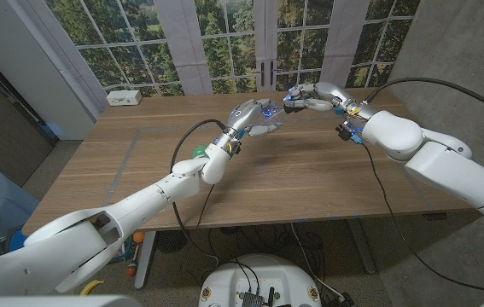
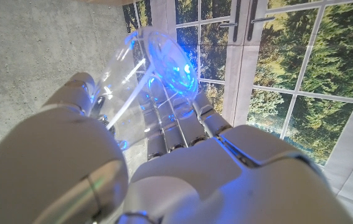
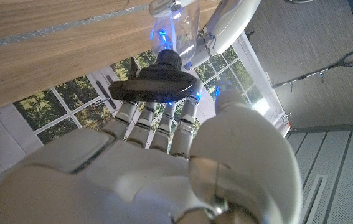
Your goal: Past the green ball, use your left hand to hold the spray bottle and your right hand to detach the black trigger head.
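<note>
Head view shows both hands raised above the far middle of the table (image 1: 139,170), meeting over the wood. The left hand (image 1: 250,118) grips the clear bottle (image 1: 265,111), its fingers (image 2: 182,124) wrapped round the body, which glows blue. The right hand (image 1: 310,101) has the black trigger head (image 1: 292,105) pinched between thumb and fingers. From the right wrist, the trigger (image 3: 157,84) lies across the fingertips, its neck pointing at the bottle (image 3: 176,25) close beyond it; whether the two are apart or joined cannot be told. A green ball (image 1: 199,151) sits on the table near the left forearm. The holding step looks done; the detaching is either under way or just finished.
</note>
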Robot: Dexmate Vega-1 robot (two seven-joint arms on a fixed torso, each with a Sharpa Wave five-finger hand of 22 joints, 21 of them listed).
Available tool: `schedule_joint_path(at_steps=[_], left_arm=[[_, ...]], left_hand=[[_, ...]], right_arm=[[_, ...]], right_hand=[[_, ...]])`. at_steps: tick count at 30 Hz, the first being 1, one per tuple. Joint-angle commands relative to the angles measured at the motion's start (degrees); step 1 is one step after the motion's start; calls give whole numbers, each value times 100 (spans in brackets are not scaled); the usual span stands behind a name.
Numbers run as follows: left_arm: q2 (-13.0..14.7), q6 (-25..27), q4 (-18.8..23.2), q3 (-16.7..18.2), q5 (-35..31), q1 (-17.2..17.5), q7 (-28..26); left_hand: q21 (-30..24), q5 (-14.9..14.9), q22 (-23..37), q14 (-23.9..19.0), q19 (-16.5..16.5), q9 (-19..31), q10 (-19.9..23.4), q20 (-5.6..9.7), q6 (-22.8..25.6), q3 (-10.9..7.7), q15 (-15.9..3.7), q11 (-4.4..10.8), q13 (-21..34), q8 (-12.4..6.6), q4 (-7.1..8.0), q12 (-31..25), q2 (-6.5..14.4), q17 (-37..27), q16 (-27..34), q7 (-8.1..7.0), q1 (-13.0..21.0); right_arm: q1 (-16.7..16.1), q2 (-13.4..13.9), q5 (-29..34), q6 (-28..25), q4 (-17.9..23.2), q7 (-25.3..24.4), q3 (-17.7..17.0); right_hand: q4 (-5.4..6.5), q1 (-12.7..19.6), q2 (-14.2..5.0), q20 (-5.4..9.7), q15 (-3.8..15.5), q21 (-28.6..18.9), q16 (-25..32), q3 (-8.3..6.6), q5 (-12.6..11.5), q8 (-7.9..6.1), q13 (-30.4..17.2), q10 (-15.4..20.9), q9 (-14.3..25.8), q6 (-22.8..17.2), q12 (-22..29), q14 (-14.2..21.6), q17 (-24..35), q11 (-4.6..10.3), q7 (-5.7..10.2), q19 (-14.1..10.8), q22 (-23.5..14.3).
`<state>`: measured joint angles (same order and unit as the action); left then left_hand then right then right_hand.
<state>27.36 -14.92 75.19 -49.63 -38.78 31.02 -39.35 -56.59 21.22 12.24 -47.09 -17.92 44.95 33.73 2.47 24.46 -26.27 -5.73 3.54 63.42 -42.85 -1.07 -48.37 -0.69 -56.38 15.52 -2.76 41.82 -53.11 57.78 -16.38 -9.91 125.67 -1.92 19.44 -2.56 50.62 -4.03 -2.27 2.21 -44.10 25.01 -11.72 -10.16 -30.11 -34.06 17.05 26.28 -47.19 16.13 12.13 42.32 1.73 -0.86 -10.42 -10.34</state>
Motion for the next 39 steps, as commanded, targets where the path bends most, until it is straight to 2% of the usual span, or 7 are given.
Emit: schedule_joint_path(at_steps=[1,11,14,19,24,29,39], left_arm=[[13,11,46,15,-52,11,12],[13,-2,65,26,-66,23,-2],[16,14,75,28,-74,34,0],[16,26,78,35,-91,53,-51],[22,10,94,58,-63,71,-74],[32,-53,152,109,96,95,51],[49,-379,341,408,1176,165,1083]], left_hand=[[-36,32,8,-77,15,20,865,374,492,-700,-737,802,-25,-16,681,-494,1163,-12,-9,-454,934],[-69,31,-13,-93,29,22,869,376,514,-702,-737,802,-12,-27,676,-493,1162,-29,-16,-456,932],[-80,31,-20,-96,33,28,865,379,520,-701,-737,802,-18,-34,674,-483,1158,-35,-20,-457,931],[-107,31,-35,-100,36,27,889,372,522,-701,-737,802,1,-36,668,-494,1155,-47,-29,-455,930],[-120,31,-42,-100,41,41,885,377,517,-701,-736,802,8,-43,666,-492,1153,-54,-35,-463,929],[-131,31,-48,-101,42,43,882,373,505,-702,-736,802,7,-40,664,-486,1154,-59,-39,-470,929],[-158,32,-63,-96,56,34,876,370,488,-702,-735,803,3,-29,664,-470,1151,-70,-56,-470,923]], right_arm=[[-543,-429,-244,1225,-678,-53,-387],[-1045,-1216,383,2337,-1081,-1105,-596],[-1119,-1419,260,2590,-1177,-1137,-626],[-1305,-1512,273,2417,-971,-1294,-755],[-1301,-818,-96,1401,-578,-607,-970],[-1118,-345,-174,724,-358,-206,-933],[-920,-92,170,83,-106,-364,-716]], right_hand=[[152,-649,-29,-165,-16,-41,114,278,8,-621,5,515,411,-888,141,372,-44,-219,-490,-244,-22],[-119,-491,-262,-41,189,-149,327,123,-107,-827,131,1156,518,-1045,259,861,-52,-153,-633,-588,-30],[-288,-381,-297,-131,169,-152,289,40,-169,-583,184,913,388,-513,104,810,-83,-27,-258,-539,-43],[-506,-330,-399,-63,321,-229,428,-157,-308,440,159,748,-1,1428,10,1110,4,111,341,-517,-66],[-686,-176,-254,-140,99,-183,186,-226,-376,1072,107,17,-330,2217,-218,321,110,36,328,-190,-64],[-792,465,-159,-222,-129,-60,-133,-409,-477,1340,180,-715,-567,2261,-429,-406,27,-11,617,168,-34],[-805,1175,113,-267,-163,60,-366,-510,-233,1591,291,-1269,-754,2368,-474,-739,-135,112,1312,331,0]])
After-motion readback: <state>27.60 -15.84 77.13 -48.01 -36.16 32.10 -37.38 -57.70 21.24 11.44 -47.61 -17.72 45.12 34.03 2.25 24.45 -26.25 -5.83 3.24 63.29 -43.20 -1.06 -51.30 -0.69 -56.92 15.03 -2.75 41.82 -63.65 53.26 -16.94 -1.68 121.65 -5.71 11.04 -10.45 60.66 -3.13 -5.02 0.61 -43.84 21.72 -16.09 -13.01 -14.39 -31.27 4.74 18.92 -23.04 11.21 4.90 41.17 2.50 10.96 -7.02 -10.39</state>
